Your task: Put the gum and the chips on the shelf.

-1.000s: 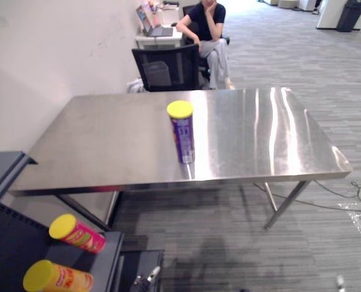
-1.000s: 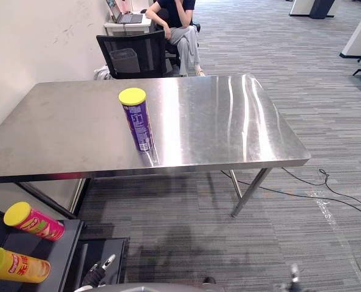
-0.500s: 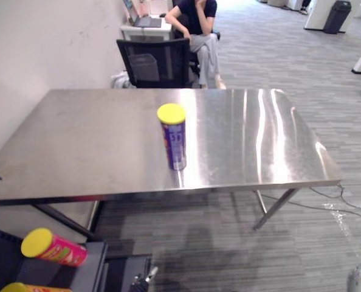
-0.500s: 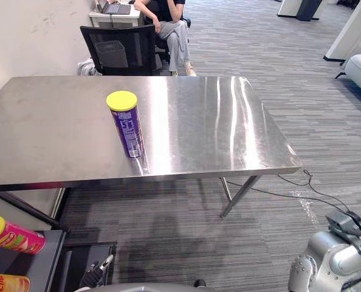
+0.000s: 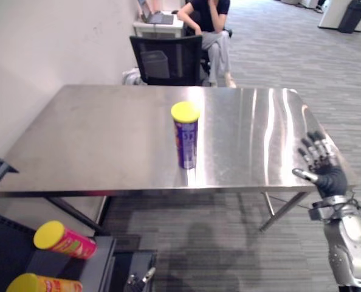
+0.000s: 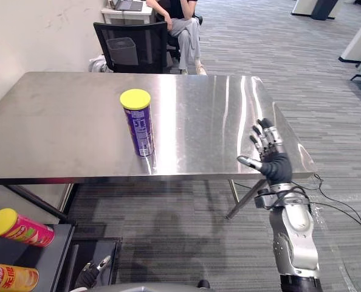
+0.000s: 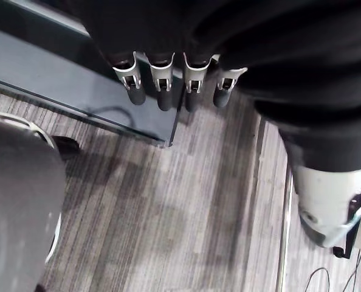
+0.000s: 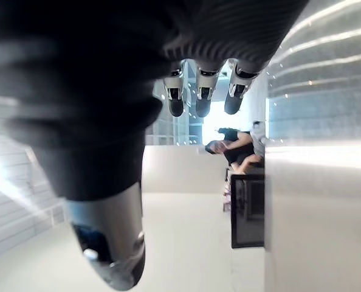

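Chips can (image 5: 186,135): purple with a yellow lid, upright on the steel table (image 5: 95,140), about midway across and toward its near edge.
Right hand (image 6: 273,163): raised by the table's near right corner, well apart from the can; fingers straight and spread, thumb out, holding nothing.
Left hand (image 7: 164,91): low at near left, fingers straight, side by side, empty.
Shelf (image 5: 10,255): dark, near left, bearing a pink can (image 5: 65,239) and an orange can (image 5: 44,285) standing upright.

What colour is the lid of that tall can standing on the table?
Yellow lid, on a purple can; the right eye view shows it best.
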`<state>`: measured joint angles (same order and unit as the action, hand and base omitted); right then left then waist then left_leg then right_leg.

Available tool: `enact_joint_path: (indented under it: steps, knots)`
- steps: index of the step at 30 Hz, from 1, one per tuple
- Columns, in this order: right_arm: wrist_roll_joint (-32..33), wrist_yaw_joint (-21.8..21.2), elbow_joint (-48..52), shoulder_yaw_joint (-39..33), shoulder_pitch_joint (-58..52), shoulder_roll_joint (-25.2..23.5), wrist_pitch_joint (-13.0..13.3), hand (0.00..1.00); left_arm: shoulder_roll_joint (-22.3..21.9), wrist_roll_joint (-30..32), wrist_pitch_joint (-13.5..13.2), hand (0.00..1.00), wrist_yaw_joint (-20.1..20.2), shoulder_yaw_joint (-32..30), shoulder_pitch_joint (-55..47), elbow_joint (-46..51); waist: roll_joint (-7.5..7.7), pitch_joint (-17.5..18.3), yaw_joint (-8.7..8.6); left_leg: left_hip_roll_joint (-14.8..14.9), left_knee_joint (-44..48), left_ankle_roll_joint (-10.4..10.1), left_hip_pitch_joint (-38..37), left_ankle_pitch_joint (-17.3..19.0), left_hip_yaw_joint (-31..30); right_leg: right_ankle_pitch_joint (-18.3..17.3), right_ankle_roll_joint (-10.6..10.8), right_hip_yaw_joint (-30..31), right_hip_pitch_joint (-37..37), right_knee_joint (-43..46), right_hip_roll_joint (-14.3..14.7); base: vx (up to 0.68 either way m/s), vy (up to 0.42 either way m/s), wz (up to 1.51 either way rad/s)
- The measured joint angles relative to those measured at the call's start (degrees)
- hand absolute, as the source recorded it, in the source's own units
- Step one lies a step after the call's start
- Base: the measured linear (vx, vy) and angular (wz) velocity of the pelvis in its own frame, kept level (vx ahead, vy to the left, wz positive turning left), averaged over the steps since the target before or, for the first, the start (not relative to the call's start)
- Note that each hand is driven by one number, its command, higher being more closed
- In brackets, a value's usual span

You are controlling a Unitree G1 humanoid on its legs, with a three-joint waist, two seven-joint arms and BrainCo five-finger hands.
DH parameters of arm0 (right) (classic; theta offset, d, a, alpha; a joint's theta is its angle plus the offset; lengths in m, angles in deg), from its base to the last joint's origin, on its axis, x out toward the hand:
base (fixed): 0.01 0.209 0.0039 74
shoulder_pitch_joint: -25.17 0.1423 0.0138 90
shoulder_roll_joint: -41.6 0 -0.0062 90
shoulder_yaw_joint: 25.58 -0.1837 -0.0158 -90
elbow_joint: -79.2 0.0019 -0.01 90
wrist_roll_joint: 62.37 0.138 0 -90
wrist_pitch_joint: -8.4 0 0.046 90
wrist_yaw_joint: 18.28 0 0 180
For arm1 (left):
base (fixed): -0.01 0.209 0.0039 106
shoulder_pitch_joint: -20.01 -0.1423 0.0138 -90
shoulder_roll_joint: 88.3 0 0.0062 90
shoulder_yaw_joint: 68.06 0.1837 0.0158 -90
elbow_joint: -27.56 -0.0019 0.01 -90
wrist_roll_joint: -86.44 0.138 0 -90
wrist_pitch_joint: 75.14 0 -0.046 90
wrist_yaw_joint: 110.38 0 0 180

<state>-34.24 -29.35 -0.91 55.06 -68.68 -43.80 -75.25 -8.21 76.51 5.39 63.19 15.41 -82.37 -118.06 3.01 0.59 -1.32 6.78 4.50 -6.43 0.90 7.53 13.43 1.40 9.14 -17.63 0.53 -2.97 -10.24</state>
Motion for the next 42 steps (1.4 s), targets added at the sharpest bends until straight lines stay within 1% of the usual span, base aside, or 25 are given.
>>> enact_joint_path:
  steps: [4,5,6,9,10,13,14,17,18,22,24,26,30,33,36,40,42]
  knots:
    - [0.0,0.07,-3.83,3.51,3.11,0.26,-0.31,0.0,1.4,0.14,0.0,0.0,-0.07,0.57,-0.22,-1.26,-0.06,-0.11,0.49,-0.33,0.33,0.06,0.0,-0.03,-1.87,0.0,-0.01,-1.68,1.19,0.0,-0.27,0.0,0.018,0.24]
    - [-0.02,0.16,-4.78,4.25,4.1,0.37,-0.37,0.0,1.56,0.4,0.04,0.0,-0.09,0.58,-0.48,-1.69,-0.11,-0.42,1.14,-0.55,0.6,0.08,0.07,-0.04,-2.28,0.0,-0.01,-2.05,1.44,0.0,-0.5,-0.02,0.019,0.12]
    - [-0.02,0.3,-5.13,4.56,4.5,0.48,-0.37,0.0,1.56,0.97,0.03,0.0,-0.09,0.59,-0.6,-1.78,-0.19,-0.74,1.36,-0.71,0.73,0.09,0.07,-0.05,-2.97,0.0,-0.01,-2.36,1.71,-0.01,-0.61,-0.05,0.03,0.21]
    - [-0.09,1.1,-7.23,7.3,7.59,1.02,-0.69,0.0,1.57,2.21,0.05,0.0,-0.19,0.68,-1.5,-2.75,-0.55,-1.3,1.89,-1.73,0.86,0.8,1.11,-0.52,-5.64,0.0,0.0,-4.26,1.96,-0.01,-1.33,-0.05,0.03,0.3]
    - [-0.11,1.35,-7.95,8.13,8.81,1.0,-0.7,0.0,1.59,2.22,0.05,0.0,-0.25,0.67,-1.61,-2.96,-0.54,-1.77,2.05,-1.91,0.88,1.01,1.15,-0.67,-6.18,0.0,0.0,-4.5,2.08,-0.01,-1.43,-0.08,0.024,0.3]
    - [-0.6,2.42,-8.93,9.48,11.65,1.0,-0.98,0.0,1.6,2.28,0.06,0.0,-0.28,0.68,-1.77,-3.12,-0.45,-2.49,3.5,-2.24,1.22,1.36,1.55,-0.92,-7.17,0.0,0.0,-5.27,2.24,-0.01,-1.63,-0.07,0.011,0.16]
    - [-0.62,2.64,-9.01,10.06,12.76,1.0,-1.04,0.0,1.64,2.33,0.06,0.0,-0.27,0.69,-1.91,-3.12,-0.43,-2.63,3.45,-2.45,1.52,1.48,2.01,-1.03,-8.12,0.0,0.0,-6.01,2.46,-0.01,-1.73,-0.04,0.016,0.32]
    - [-0.71,3.59,-11.08,11.34,16.47,0.99,-1.26,0.0,1.71,2.34,0.06,0.0,-0.17,0.68,-2.43,-3.09,-0.19,-3.23,4.03,-2.86,1.61,1.69,2.29,-1.39,-9.5,-0.01,0.0,-7.09,2.92,-0.01,-1.93,-0.04,0.017,0.21]
    - [-0.9,4.32,-11.74,11.99,17.78,0.99,-1.67,0.0,1.7,2.35,0.06,0.0,-0.16,0.68,-2.63,-3.1,-0.15,-3.47,4.68,-2.99,1.62,1.75,2.36,-1.49,-9.62,0.01,0.02,-7.15,2.91,-0.01,-2.02,-0.03,0.022,0.11]
    - [-1.28,4.79,-15.61,13.07,21.26,0.95,-3.24,0.0,1.78,2.98,0.11,0.0,-0.11,0.69,-2.71,-3.05,0.0,-3.81,5.4,-3.45,1.74,1.94,3.17,-1.86,-11.07,0.02,0.04,-8.32,2.96,-0.01,-2.2,-0.01,0.017,0.16]
    - [-1.55,5.84,-18.4,14.41,23.49,0.95,-3.84,0.0,1.83,3.96,0.13,0.0,0.0,0.71,-2.7,-3.0,0.05,-3.99,6.27,-3.5,1.78,1.97,3.17,-1.89,-11.33,0.03,0.04,-8.47,3.1,-0.02,-2.19,0.01,0.009,0.04]
    - [-3.3,6.31,-20.04,15.01,24.82,0.93,-4.06,0.0,1.84,3.94,0.14,0.0,0.01,0.92,-2.68,-2.83,0.01,-4.39,6.44,-3.59,1.83,1.98,3.03,-1.89,-11.75,0.03,0.03,-8.73,3.51,-0.04,-2.19,0.01,0.01,0.09]
    - [-3.57,7.12,-22.82,15.09,27.38,0.9,-4.46,0.0,2.06,3.94,0.14,0.0,0.02,1.57,-2.7,-2.53,0.1,-5.61,6.69,-3.7,2.0,2.03,2.96,-1.92,-12.25,0.03,0.03,-9.02,3.89,-0.09,-2.22,0.0,0.005,0.04]
    - [-8.17,8.17,-25.06,15.11,28.0,0.91,-4.43,0.0,2.13,3.99,0.25,0.0,0.0,1.74,-2.74,-2.55,0.01,-5.91,6.76,-3.93,1.98,2.17,2.96,-2.01,-12.6,0.03,0.03,-9.37,4.12,-0.12,-2.38,-0.01,0.015,0.05]
    - [-10.64,8.52,-27.23,15.46,29.16,0.93,-4.43,0.0,2.14,3.99,0.47,0.0,0.02,1.74,-2.74,-2.49,-0.02,-6.57,6.75,-4.14,2.04,2.28,2.9,-2.08,-12.98,0.04,0.03,-9.85,4.63,-0.34,-2.48,0.0,0.017,0.07]
    - [-10.7,8.46,-29.11,16.55,31.29,0.96,-4.43,0.0,2.17,4.0,0.94,0.0,0.08,1.75,-2.89,-2.45,-0.11,-7.42,6.9,-4.18,2.18,2.32,2.91,-2.11,-13.27,0.04,0.03,-10.12,4.83,-0.34,-2.47,0.0,0.008,0.04]
    - [-10.69,8.4,-29.15,16.56,32.13,0.97,-4.43,0.0,2.16,4.03,1.32,0.0,0.18,2.13,-3.32,-2.46,-0.16,-7.73,7.24,-4.27,2.2,2.36,2.94,-2.14,-13.57,0.05,0.03,-10.24,4.91,-0.34,-2.5,0.0,0.015,0.03]
